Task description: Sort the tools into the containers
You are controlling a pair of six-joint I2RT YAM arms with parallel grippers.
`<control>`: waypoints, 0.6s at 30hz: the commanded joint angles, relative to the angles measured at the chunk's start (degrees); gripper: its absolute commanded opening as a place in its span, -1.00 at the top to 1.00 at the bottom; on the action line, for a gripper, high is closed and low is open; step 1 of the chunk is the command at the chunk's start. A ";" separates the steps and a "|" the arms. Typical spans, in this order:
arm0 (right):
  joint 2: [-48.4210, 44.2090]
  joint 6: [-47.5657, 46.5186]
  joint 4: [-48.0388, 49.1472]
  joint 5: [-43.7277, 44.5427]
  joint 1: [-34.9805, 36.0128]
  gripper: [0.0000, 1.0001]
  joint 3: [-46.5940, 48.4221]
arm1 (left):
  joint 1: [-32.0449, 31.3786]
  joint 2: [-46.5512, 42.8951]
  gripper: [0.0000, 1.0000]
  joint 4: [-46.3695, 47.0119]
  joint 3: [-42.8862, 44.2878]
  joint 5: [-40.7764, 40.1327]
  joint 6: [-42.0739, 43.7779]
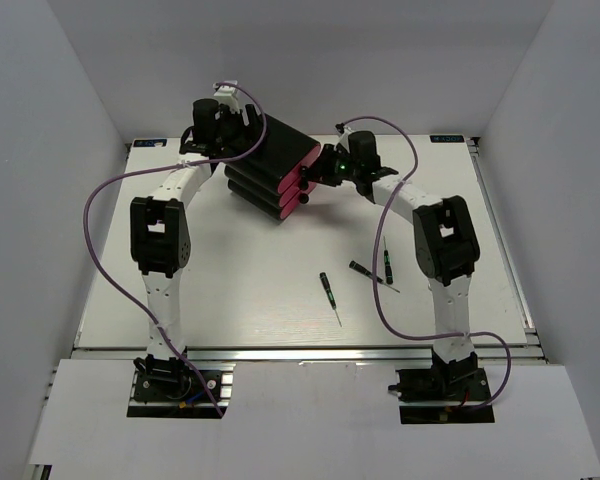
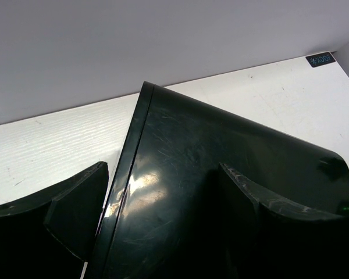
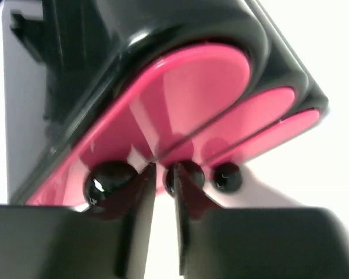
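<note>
Slippage threatens: right claw (image 3: 163, 174), nearly pressed together, pinching nothing, noses between two drawer knobs (image 3: 110, 180) and could miss both. Spread, the left claw (image 2: 163, 171) straddles the casing (image 2: 221, 145). On the desk (image 1: 230, 280) lie screwdrivers (image 1: 328, 290).

Three pink drawers (image 3: 192, 93), one black casing (image 1: 270, 150), three screwdrivers (image 1: 327, 293).

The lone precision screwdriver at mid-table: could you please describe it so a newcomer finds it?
Start at the black drawer unit with pink fronts. Nearer the arm bases, midway between the arms, lies a thin black screwdriver. Unlike the others beside the right arm, it lies alone.
</note>
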 commanded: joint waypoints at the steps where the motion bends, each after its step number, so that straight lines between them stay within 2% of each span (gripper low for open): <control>1: -6.28 -8.64 4.97 -4.42 -1.03 0.34 -4.59 | -3.51 2.03 -0.67 -12.16 -1.12 1.86 -0.44; 2: -6.64 -10.31 4.37 -4.25 -1.11 0.16 -5.13 | -3.51 2.38 -0.67 -12.43 -0.25 1.78 -0.36; 5: -7.08 -13.84 3.22 -3.90 -1.11 -0.03 -6.18 | -3.51 2.47 -0.68 -12.43 -0.15 1.69 -0.36; 13: -1.65 -11.65 1.46 -4.86 -1.20 -0.13 -2.32 | -3.42 2.29 -0.68 -12.25 -0.94 2.39 -0.71; 18: -0.14 -9.02 4.17 -6.53 -0.85 -0.19 -2.14 | -3.51 2.12 -0.68 -12.51 -1.21 2.48 -0.71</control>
